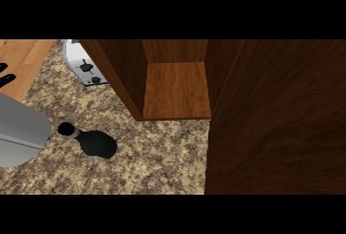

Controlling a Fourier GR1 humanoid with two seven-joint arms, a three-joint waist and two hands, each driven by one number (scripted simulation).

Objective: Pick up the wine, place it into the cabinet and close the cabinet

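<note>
- Granite counter (155, 155), brown and beige speckle, fills the lower left and middle of the frame
- dark bottle (99, 143) of wine sits on the counter at lower left; round black cap end points to the upper left, wider body to the lower right; can't tell if it stands dead upright or leans
- bottle is outside the cabinet, below and left of its opening, apart from it; nothing grips it
- grey left forearm (19, 132) comes in at the left edge; its rounded edge is just beside the bottle's cap; touching or not, can't tell
- left hand (5, 79): only a small black bit shows at the far left edge, upper left of the frame, over the pale wood; released or clenched, cannot tell; it is well apart from the bottle
- wooden cabinet (120, 80) at top centre, open on the side facing the view; lighter brown shelf (177, 89) shows inside, nothing on it
- dark wood panel (277, 123) covers the whole right side of the frame, top to bottom, right next to the opening
- white toaster (84, 68) with two dark knobs at upper left, on the counter, just left of the cabinet's left wall
- pale wood strip (28, 59) in the upper left corner, beside the counter
</note>
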